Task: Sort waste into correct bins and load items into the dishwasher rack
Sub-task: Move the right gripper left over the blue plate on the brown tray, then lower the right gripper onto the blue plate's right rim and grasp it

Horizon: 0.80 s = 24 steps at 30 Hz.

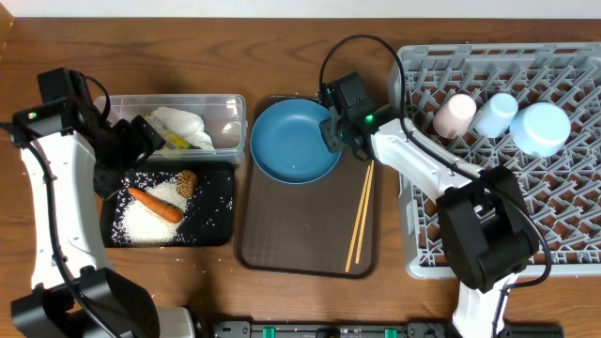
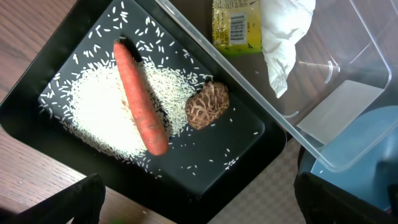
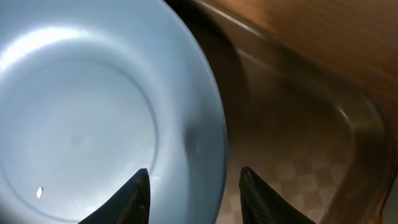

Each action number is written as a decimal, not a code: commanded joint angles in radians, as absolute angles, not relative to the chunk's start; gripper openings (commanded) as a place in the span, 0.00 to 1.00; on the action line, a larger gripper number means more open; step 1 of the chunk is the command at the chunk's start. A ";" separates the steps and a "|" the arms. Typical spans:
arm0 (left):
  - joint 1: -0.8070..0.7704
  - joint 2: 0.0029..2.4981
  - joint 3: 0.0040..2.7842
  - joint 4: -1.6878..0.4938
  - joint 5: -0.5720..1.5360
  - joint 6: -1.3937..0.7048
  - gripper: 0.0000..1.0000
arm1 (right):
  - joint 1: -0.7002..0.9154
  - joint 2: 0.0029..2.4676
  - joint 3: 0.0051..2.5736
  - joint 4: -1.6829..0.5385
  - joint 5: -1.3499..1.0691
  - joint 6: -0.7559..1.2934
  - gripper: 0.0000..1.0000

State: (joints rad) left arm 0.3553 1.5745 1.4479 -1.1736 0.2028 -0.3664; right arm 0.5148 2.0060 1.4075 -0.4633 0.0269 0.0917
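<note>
The dark-blue plate (image 1: 294, 141) lies on the brown serving tray (image 1: 300, 235). My right gripper (image 1: 336, 131) is open astride its right rim, one finger over the plate (image 3: 93, 112), the other over the tray; neither clamps it (image 3: 194, 171). Wooden chopsticks (image 1: 361, 216) lie to the right of the plate. My left gripper (image 1: 141, 141) hangs wide open and holding nothing over the bins (image 2: 199, 183). The black tray (image 2: 249, 143) holds a carrot (image 2: 140, 99), a brown lump (image 2: 208, 105) and rice (image 2: 93, 106). The clear tub (image 1: 228, 117) holds a napkin (image 2: 283, 37) and wrapper (image 2: 235, 25).
The grey dishwasher rack (image 1: 563, 188) fills the right side, with a pink cup (image 1: 454, 115), a light-blue cup (image 1: 495, 114) and an upturned light-blue bowl (image 1: 542, 128) at its back. The right arm reaches left across the rack's corner.
</note>
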 commanded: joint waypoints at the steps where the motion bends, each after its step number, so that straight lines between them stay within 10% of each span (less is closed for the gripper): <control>1: 0.360 1.560 1.448 -1.177 0.197 -0.365 0.98 | 0.517 2.017 1.403 -0.473 0.037 0.089 0.40; 13: 0.360 1.560 1.448 -1.176 0.197 -0.365 0.98 | 0.518 2.057 1.385 -0.472 0.037 0.089 0.35; 20: 0.360 1.560 1.448 -1.177 0.197 -0.365 0.98 | 0.517 2.057 1.385 -0.471 0.036 0.089 0.02; 24: 0.360 1.560 1.448 -1.177 0.197 -0.365 0.98 | 0.517 2.057 1.386 -0.471 0.036 0.089 0.01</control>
